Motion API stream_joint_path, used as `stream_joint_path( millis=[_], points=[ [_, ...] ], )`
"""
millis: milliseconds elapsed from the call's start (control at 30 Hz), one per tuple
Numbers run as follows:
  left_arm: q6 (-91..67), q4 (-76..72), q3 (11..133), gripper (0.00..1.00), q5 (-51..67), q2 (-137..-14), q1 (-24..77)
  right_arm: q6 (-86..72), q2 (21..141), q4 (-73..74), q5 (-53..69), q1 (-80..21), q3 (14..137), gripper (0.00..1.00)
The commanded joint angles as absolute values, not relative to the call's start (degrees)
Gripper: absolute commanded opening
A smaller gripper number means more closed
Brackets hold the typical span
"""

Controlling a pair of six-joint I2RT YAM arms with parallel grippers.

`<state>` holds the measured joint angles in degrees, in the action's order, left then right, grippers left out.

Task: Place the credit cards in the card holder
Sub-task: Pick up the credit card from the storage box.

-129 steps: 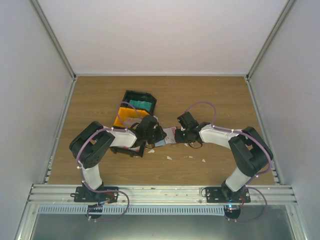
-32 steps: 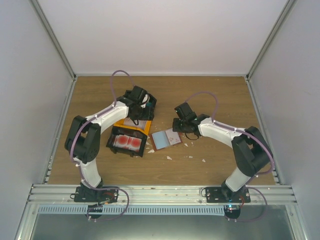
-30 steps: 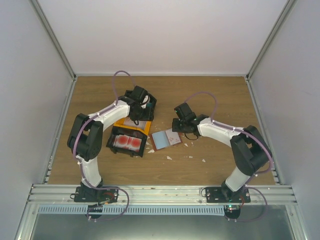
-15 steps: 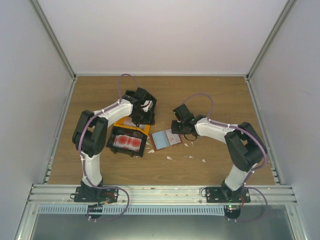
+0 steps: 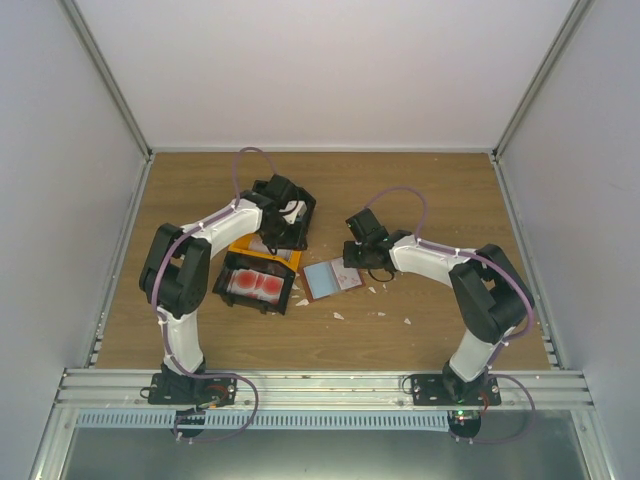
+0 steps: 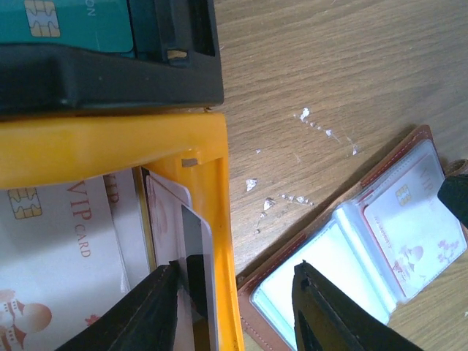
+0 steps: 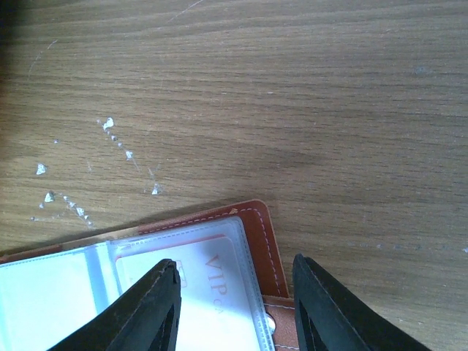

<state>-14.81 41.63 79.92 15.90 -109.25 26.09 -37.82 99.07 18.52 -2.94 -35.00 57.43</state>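
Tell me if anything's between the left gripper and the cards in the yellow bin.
Yes: the yellow bin's side wall lies below the left gripper, between its open fingers. The credit cards lie on one side of that wall, the open card holder on the other. Nothing covers the cards.

Open reddish-brown card holder flat, credit cards stacked nearby

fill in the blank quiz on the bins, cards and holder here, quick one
1. The teal cards lie in a ____ bin.
2. The white cards in the yellow bin read ____ CARD.
3. The card holder lies ____, its clear pockets showing.
4. The right claw hangs over the card holder's edge with its jaws ____.

Missing words: black; VIP; open; open
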Motion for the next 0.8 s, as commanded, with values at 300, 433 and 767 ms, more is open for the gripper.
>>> stream_joint_path(
  millis=[300, 433, 767],
  points=[
    [-14.52, 41.48, 78.75, 0.36, 16.5, -106.5, 26.17, -38.43, 98.43, 19.2, -4.92, -34.76, 58.44, 0.43],
    [-14.67, 41.66, 78.75, 0.33, 15.97, -105.94, 26.12, -38.35, 98.53, 19.34, -4.79, -34.72, 58.53, 0.43],
    [-15.03, 41.94, 78.27, 0.17, 15.53, -104.68, 26.1, -38.28, 98.62, 19.08, -4.63, -34.71, 58.27, 0.43]
  ],
)
